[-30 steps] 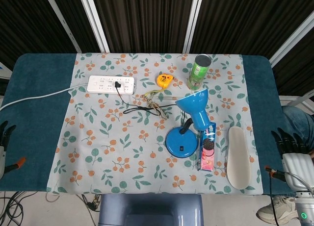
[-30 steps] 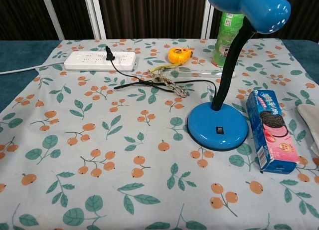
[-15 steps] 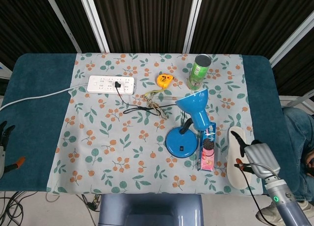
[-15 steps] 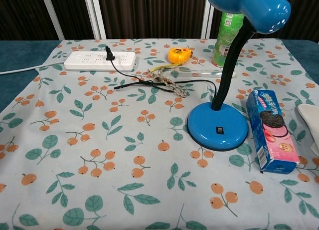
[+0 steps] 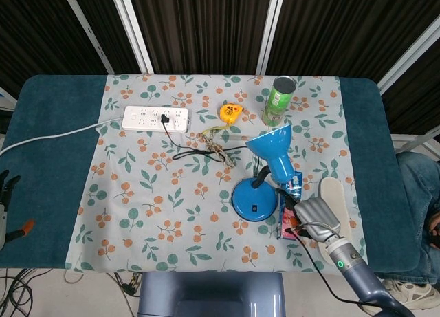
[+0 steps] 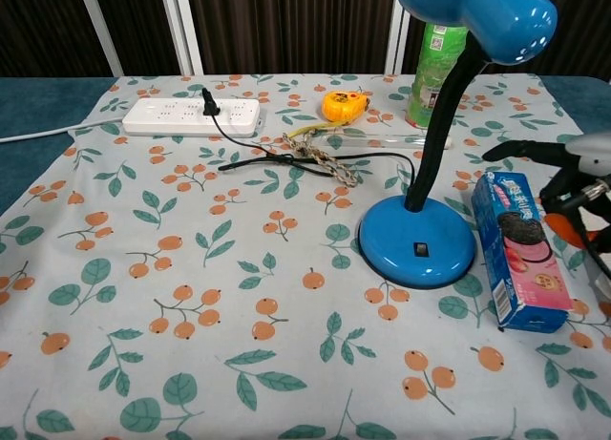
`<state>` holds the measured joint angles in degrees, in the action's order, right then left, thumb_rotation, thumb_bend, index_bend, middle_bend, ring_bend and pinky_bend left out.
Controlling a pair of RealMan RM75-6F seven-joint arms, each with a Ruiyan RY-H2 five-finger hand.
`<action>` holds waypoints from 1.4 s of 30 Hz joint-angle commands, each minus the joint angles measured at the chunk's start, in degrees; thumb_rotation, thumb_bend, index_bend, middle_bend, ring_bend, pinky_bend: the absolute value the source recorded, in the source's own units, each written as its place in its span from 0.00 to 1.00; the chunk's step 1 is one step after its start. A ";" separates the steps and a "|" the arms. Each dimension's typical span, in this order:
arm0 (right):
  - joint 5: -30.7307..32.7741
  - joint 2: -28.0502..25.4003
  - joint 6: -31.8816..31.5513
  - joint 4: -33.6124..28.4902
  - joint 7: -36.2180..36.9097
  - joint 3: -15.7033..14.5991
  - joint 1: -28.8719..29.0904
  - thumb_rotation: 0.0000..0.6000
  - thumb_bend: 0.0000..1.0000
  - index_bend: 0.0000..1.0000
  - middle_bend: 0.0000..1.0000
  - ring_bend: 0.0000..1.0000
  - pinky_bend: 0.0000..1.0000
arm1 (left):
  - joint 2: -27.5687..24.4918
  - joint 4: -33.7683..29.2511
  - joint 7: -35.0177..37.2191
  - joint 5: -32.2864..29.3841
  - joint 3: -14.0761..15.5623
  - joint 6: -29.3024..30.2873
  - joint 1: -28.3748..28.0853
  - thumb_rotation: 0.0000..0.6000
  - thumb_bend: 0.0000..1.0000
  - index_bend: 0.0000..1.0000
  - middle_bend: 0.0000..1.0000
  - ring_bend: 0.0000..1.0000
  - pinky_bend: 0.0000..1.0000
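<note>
The right hand [image 5: 311,217] hovers over the near right part of the table, fingers [image 6: 520,151] spread apart and holding nothing, poised directly above the cookie box [image 6: 520,249], whether touching it or just clear of it cannot be told. That box, blue and pink with dark sandwich cookies printed on it, lies flat on the floral tablecloth [image 5: 158,200] just to the right of the blue desk lamp [image 5: 260,186], its long side running near to far. To the right of the hand sits a pale oval insole [image 5: 335,197], partly covered by the wrist. Farther back, beyond the lamp's shade, stands a green can [image 5: 278,100], and to its left a yellow tape measure [image 5: 229,111]. A black cord [image 5: 199,148] runs from the lamp in a tangle to the white power strip [image 5: 156,118] at the far left. The left hand [image 5: 5,193] sits at the left edge of the head view, off the cloth, well apart from everything, fingers spread and holding nothing.
</note>
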<state>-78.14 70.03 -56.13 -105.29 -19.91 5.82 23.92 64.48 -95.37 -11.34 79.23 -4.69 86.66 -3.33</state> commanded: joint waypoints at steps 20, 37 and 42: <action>6.22 6.04 5.64 0.79 -6.54 -2.37 5.31 1.00 0.62 0.05 0.68 0.83 0.82 | -0.07 -0.51 -0.08 -1.50 -0.44 -0.53 -0.05 1.00 0.16 0.12 0.01 0.00 0.08; 11.80 7.96 6.89 2.50 -9.52 -3.79 7.66 1.00 0.62 0.05 0.68 0.83 0.90 | -0.15 -0.34 -0.17 -1.15 -0.36 -0.41 -0.11 1.00 0.16 0.12 0.01 0.00 0.08; 12.52 8.16 6.40 2.64 -9.77 -3.97 8.01 1.00 0.62 0.05 0.68 0.83 0.92 | -0.14 -0.26 -0.21 -1.13 -0.32 -0.49 -0.14 1.00 0.16 0.12 0.01 0.00 0.08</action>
<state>-65.65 78.17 -49.71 -102.66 -29.65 1.87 31.90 64.33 -95.64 -11.55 78.10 -5.02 86.17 -3.46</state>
